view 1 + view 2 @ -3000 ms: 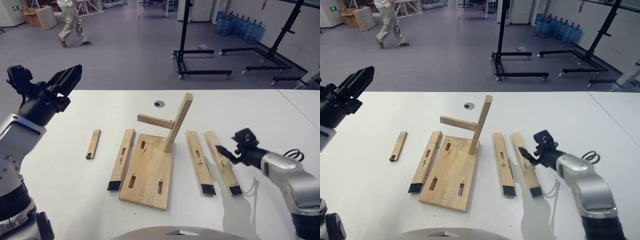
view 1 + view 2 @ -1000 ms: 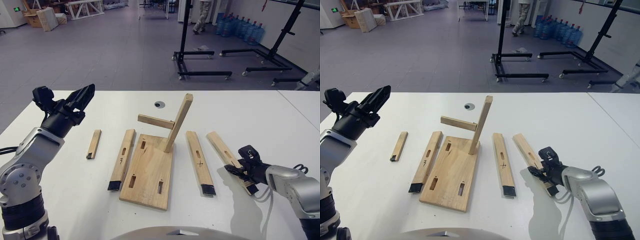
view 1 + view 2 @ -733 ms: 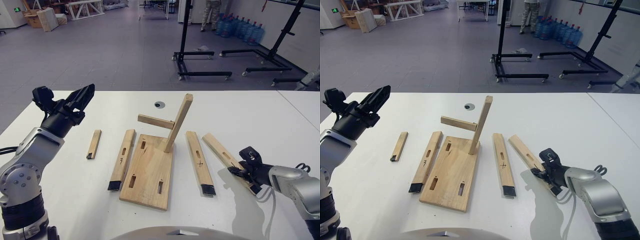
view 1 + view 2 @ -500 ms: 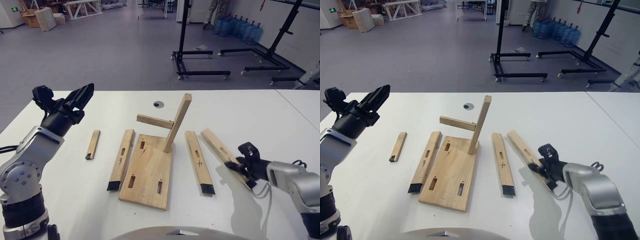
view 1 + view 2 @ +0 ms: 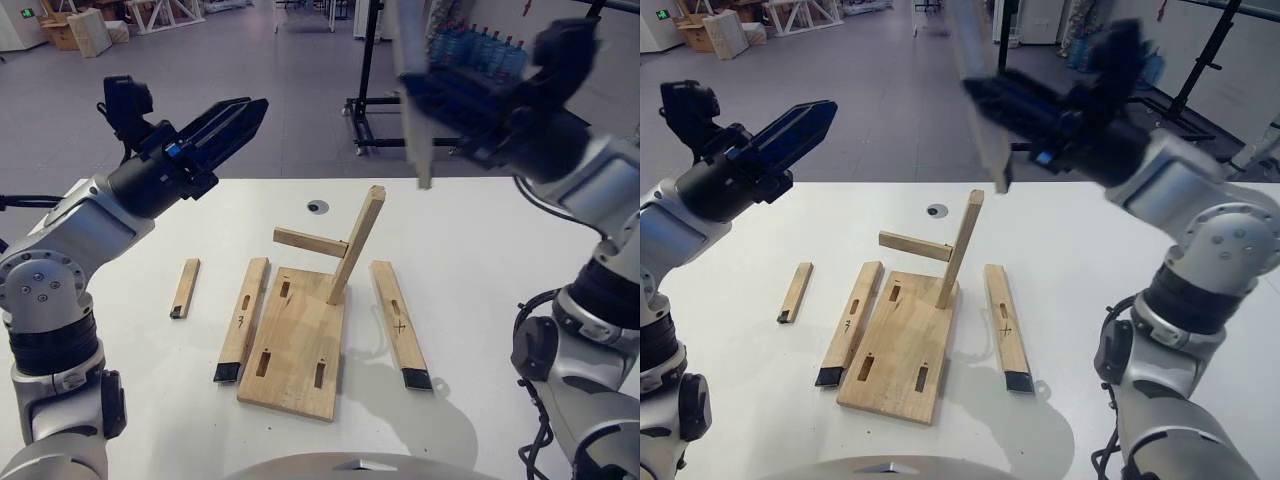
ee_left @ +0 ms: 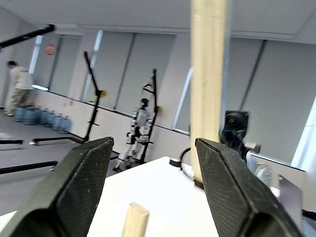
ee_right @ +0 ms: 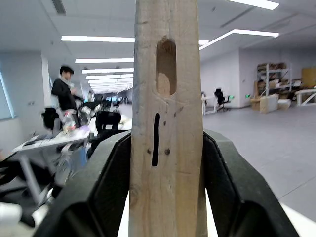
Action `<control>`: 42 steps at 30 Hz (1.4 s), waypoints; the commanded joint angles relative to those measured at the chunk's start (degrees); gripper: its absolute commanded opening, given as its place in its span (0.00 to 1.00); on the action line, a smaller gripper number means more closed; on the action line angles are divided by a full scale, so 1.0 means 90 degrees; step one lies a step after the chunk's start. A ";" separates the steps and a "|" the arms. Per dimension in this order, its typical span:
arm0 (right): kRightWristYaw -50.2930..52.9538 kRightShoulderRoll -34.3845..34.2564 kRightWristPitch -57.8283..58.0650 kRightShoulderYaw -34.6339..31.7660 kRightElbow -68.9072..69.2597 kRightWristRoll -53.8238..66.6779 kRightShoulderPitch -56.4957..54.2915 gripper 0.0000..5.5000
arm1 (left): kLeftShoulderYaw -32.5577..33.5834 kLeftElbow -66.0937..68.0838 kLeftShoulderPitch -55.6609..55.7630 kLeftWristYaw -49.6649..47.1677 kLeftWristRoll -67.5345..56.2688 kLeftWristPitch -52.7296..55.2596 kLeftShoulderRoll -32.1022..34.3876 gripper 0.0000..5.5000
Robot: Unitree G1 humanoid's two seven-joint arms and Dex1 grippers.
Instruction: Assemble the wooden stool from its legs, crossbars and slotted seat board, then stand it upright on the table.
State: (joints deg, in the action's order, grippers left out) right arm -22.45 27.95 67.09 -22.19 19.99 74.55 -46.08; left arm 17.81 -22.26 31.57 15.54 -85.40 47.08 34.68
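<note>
As the right end effector (image 7: 167,144) grips a leg (image 7: 166,74) aloft over the table (image 5: 500,262), the left (image 5: 248,116) gapes empty.

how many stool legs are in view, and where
4: one leg flat left of the seat board, one leg flat right of it, one leg standing up from the board, one leg aloft in the right gripper.

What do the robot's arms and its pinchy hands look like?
The left arm and right arm are chunky, rounded silver-grey shells joined by black rings. The left gripper and right gripper are black, each with two long, flat, tapering fingers. A thin black cable loops beside the right arm.
</note>
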 commanded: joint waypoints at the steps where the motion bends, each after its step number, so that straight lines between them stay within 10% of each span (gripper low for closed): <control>1: 0.0187 -0.0116 -0.0165 0.0336 0.0053 -0.0019 0.0450 0.37 | 0.0059 0.0047 0.0100 0.0049 -0.0661 0.0227 0.0220 0.60; 12: -0.0127 -0.0134 -0.0364 0.0873 0.0012 0.0577 0.0899 0.37 | -0.0411 0.1090 0.0398 -0.0521 -0.2024 0.0498 0.0212 0.87; 42: -0.0159 -0.0342 -0.0577 0.1867 0.0022 0.1337 0.0968 0.37 | -0.1197 0.1632 0.1463 0.0169 -0.2420 0.1317 0.0131 0.87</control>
State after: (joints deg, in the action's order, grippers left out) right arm -24.08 24.91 62.20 -6.07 19.04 85.80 -37.65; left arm 7.91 -8.15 42.93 16.92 -107.01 57.56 35.90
